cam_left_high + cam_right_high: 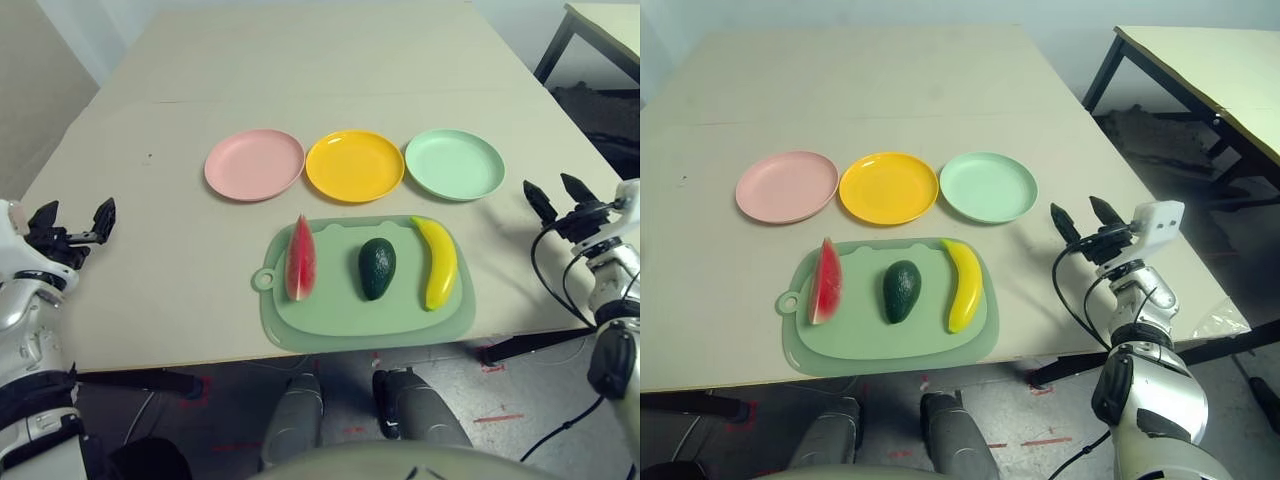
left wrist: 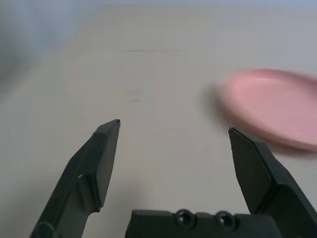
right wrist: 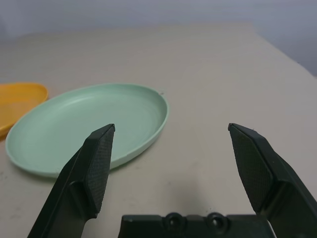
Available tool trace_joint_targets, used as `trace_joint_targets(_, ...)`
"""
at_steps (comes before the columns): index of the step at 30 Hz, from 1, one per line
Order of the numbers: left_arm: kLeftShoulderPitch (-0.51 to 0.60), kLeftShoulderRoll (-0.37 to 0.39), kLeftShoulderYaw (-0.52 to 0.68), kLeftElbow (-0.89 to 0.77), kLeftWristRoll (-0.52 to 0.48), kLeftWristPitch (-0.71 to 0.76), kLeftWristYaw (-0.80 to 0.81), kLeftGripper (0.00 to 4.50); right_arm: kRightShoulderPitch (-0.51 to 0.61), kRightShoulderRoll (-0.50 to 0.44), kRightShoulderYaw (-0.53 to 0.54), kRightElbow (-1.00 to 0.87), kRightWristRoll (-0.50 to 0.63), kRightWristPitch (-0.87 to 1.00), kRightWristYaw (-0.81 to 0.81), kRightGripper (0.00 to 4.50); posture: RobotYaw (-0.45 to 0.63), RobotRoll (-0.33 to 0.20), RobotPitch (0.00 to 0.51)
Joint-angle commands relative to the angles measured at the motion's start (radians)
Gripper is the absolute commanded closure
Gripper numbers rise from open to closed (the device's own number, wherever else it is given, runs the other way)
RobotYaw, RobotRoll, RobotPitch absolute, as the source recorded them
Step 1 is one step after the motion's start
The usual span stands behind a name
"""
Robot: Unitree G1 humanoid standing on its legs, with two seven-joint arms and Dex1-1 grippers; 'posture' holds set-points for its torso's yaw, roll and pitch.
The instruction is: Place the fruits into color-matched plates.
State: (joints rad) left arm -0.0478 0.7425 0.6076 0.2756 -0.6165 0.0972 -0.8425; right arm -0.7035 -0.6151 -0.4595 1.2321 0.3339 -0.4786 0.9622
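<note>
Both hands, left hand [image 1: 72, 216] & right hand [image 1: 1083, 215], wide open, empty.

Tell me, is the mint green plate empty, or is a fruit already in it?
Empty. The mint green plate shows only its bare inside. The avocado lies on the green mat.

Both hands wide open & empty: left hand [image 1: 73, 219], right hand [image 1: 560, 193].
</note>
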Motion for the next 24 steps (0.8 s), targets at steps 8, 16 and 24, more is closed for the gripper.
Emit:
trace_joint_targets(8, 0.189, 0.214, 0.058, -0.317, -0.24, 0.296, -0.432, 0.03, -0.247, -0.217, 0.298, -0.106, -0.272, -0.098, 0.182, 0.0, -0.09, 0.0, 0.133)
trace_joint_targets(16, 0.228, 0.255, 0.008, -0.38, -0.181, 0.302, -0.521, 0.03, -0.467, -0.154, 0.587, -0.207, -0.348, -0.278, 0.628, 0.0, -0.15, 0.0, 0.127)
trace_joint_targets(24, 0.243, 0.291, 0.018, -0.34, -0.117, 0.273, -0.605, 0.03, -0.583, -0.173, 0.983, -0.28, -0.273, -0.497, 0.652, 0.0, -0.11, 0.0, 0.131)
